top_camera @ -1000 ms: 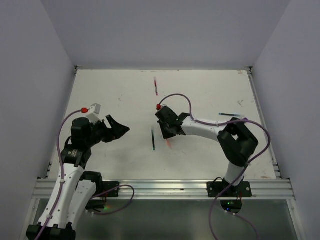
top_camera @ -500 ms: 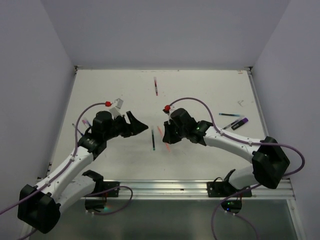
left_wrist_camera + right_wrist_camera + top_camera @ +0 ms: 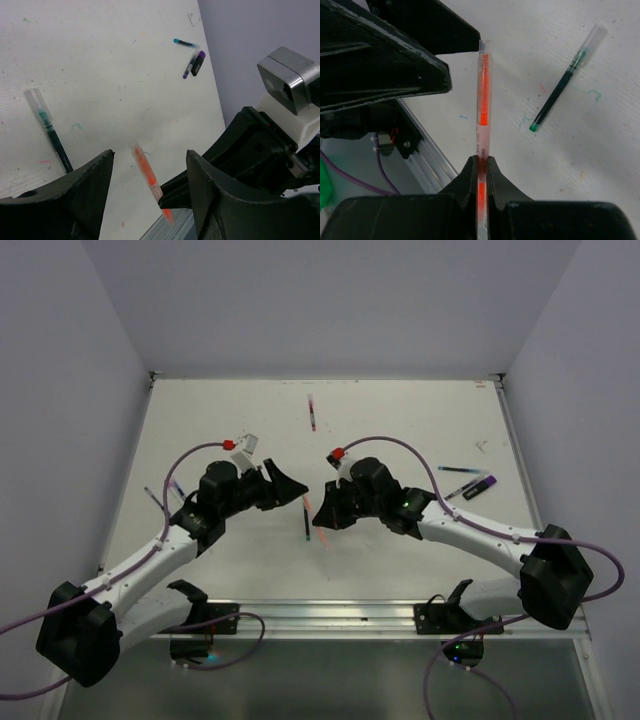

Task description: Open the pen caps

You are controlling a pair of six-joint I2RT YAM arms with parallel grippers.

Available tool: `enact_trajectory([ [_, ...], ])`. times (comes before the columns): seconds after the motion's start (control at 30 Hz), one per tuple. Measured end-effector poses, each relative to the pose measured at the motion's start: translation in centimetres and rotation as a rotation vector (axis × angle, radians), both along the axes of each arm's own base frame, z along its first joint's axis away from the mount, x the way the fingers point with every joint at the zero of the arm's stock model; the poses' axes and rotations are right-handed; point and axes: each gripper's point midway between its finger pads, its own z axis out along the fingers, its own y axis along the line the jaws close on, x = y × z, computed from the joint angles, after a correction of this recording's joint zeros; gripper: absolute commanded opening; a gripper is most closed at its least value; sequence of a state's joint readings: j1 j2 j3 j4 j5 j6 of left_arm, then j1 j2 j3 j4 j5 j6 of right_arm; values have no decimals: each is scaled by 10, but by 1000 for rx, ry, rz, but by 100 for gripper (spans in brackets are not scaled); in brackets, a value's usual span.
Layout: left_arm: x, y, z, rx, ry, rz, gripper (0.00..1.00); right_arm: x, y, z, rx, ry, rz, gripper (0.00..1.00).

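right gripper (image 3: 481,162) is clamped on a red pen (image 3: 483,100), holding it above the table (image 3: 400,420). the pen's clear cap (image 3: 484,50) is on and points at the left gripper (image 3: 150,157), whose jaws stand apart near the cap, not touching it. a green pen (image 3: 559,87), capped too, lies flat just beside them.

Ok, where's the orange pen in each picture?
Top external: orange pen in the middle of the picture.
Left wrist: orange pen bottom middle, tilted.
Right wrist: orange pen straight up the middle, pinched by the right end effector.
Shared landmark: the green pen lying flat beside it, in all three views.
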State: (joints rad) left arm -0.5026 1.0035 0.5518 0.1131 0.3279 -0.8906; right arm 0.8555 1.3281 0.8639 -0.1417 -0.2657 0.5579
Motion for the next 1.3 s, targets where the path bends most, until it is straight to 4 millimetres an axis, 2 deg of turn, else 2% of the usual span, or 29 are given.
enact_trajectory([
  [0.23,-2,-9,-12,13,40,-9,50,-5,8,5,36,2,16,0],
  [0.47,-2,-11,-14,7,53,-8,37,-4,11,9,55,-7,16,0],
  [0.53,-1,-12,-14,2,53,-7,28,-4,12,9,56,-7,17,0],
  [0.63,-2,-13,-12,-4,53,-8,0,-5,12,10,57,-6,18,0],
  [0.67,-2,-14,-10,-18,55,-10,0,-4,12,9,57,-7,18,0],
  [0.77,-3,-17,-6,-34,49,-21,0,-4,13,10,60,-9,18,42],
  [0.8,-4,-17,-7,-34,50,-23,0,-4,13,10,62,-6,16,48],
  [0.93,-6,-18,-9,-36,62,-27,0,-3,14,11,66,-18,21,49],
  [1.03,-6,-18,-9,-42,67,-27,0,-1,16,6,61,-15,21,43],
  [1.1,-6,-18,-8,-48,74,-25,0,0,17,1,53,-8,20,33],
  [1.13,-6,-18,-8,-51,77,-24,0,0,18,-2,47,-2,20,22],
  [1.17,-6,-18,-9,-50,79,-22,0,0,18,-4,43,2,22,0],
  [1.3,-5,-16,-14,-35,100,-2,0,-3,23,-6,46,6,30,0],
])
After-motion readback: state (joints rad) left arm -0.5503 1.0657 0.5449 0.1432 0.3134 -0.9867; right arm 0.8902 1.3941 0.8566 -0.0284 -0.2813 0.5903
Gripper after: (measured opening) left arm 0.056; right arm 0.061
